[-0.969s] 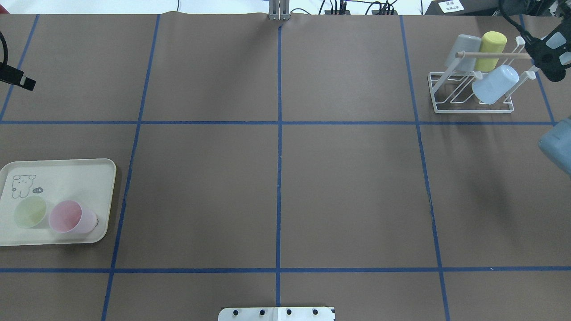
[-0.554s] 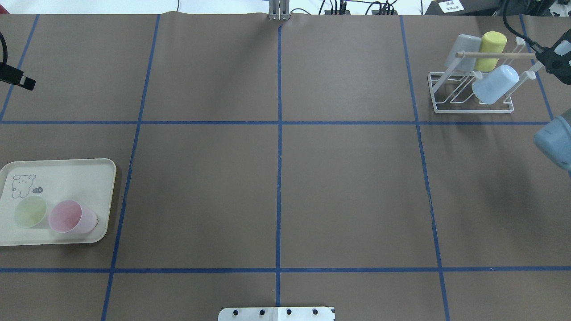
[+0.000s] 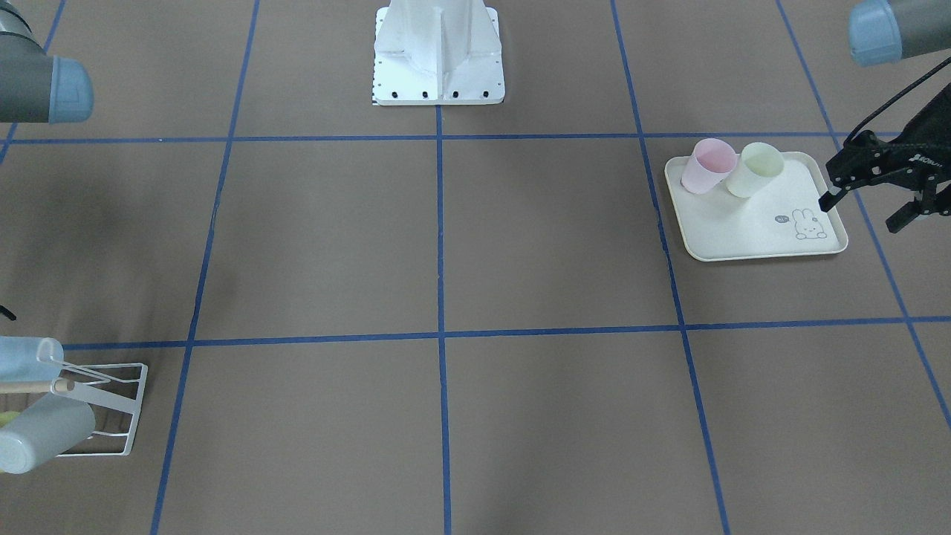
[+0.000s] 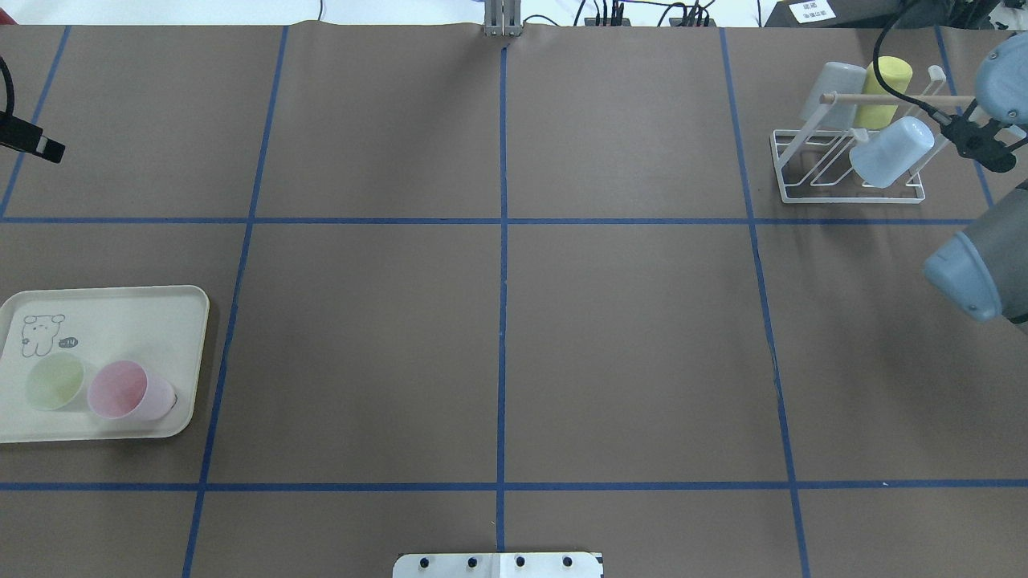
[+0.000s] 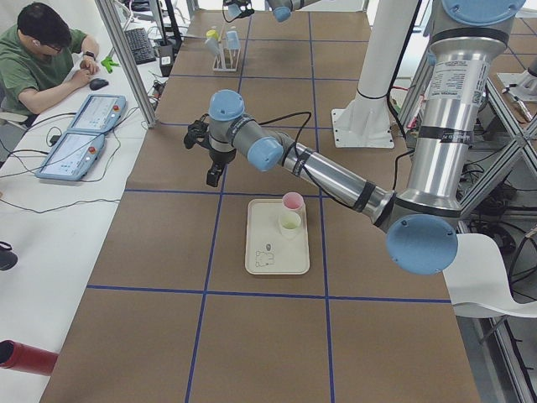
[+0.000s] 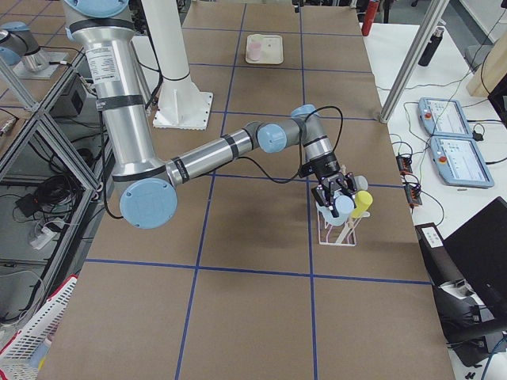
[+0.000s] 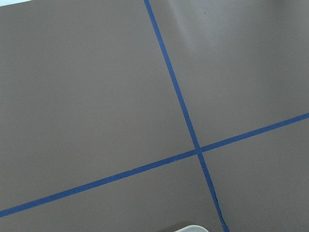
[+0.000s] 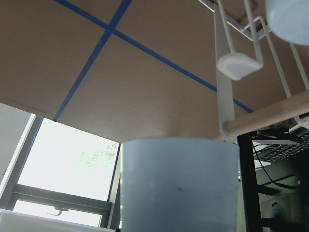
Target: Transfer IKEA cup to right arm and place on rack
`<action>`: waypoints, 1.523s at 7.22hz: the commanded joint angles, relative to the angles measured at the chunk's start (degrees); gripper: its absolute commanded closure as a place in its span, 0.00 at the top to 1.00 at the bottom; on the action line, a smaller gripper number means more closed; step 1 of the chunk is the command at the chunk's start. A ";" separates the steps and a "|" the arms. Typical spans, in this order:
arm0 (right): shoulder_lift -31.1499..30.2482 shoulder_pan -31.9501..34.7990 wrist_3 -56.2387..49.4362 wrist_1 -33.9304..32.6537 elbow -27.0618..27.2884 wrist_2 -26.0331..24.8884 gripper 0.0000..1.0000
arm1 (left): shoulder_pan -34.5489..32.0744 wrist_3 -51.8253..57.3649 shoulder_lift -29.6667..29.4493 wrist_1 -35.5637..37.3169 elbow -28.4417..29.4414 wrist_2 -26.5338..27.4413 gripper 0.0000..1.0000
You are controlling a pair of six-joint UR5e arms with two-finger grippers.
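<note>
The white wire rack (image 4: 851, 172) stands at the far right and carries a grey cup (image 4: 831, 92), a yellow cup (image 4: 882, 88) and a light blue cup (image 4: 891, 151). My right gripper (image 4: 976, 140) hangs just right of the light blue cup and holds a second light blue cup, which fills the lower right wrist view (image 8: 178, 183). In the exterior right view its fingers grip the held cup. A pink cup (image 4: 128, 391) and a green cup (image 4: 55, 382) stand on the cream tray (image 4: 120, 313). My left gripper (image 3: 862, 212) is open and empty beside the tray.
The right arm's elbow (image 4: 964, 273) juts in over the table's right edge. The white robot base plate (image 3: 438, 74) sits at the table's near middle. Blue tape lines divide the brown table. An operator (image 5: 42, 50) sits at a side desk.
The right arm's elbow has swung further in over the table and its gripper has shifted towards the end of the light blue cup on the rack. The cup stayed on the rack. The left arm has not moved.
</note>
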 commanded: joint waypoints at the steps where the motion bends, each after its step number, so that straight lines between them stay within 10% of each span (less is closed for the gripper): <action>1: 0.21 -1.39 1.34 0.26 -0.35 -2.23 0.28 | 0.08 -0.01 -0.04 0.03 0.18 0.00 1.00; 11: 0.91 -4.91 6.62 0.44 -2.28 -3.46 0.33 | 0.43 -0.09 -0.04 0.03 0.80 0.00 1.00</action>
